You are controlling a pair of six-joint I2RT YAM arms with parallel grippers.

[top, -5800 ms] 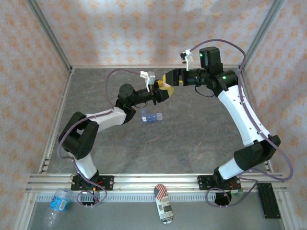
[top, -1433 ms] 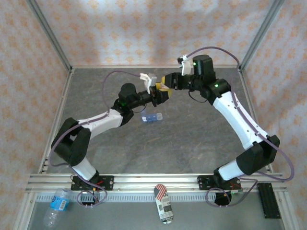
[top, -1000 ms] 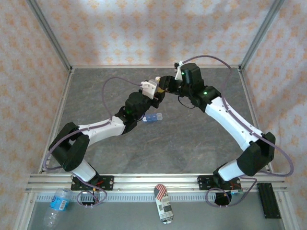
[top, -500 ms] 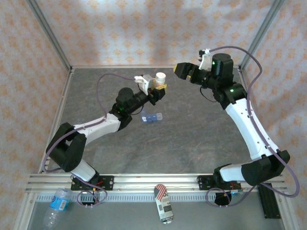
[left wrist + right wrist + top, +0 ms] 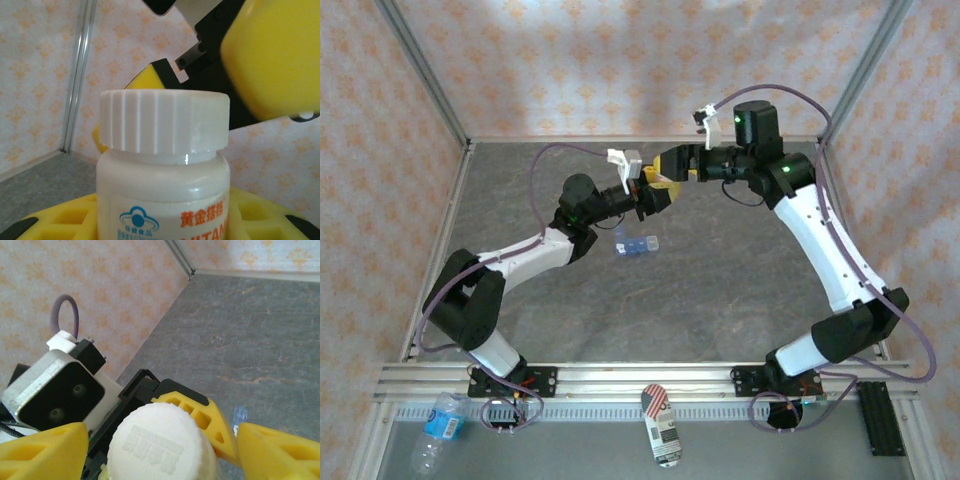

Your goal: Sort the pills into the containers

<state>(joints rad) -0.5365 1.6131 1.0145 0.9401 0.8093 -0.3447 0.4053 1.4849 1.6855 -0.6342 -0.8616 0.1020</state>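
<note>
White bottle (image 5: 162, 165) (capped) in left hand (image 5: 654, 192)

Robot lab cell: aluminium frame (image 5: 421, 72), patterned backdrop (image 5: 620, 60), slotted mounting rail (image 5: 650, 374).

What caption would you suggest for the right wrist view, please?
Open right gripper straddles the ribbed cap of a small white plastic bottle held by the left gripper.
</note>
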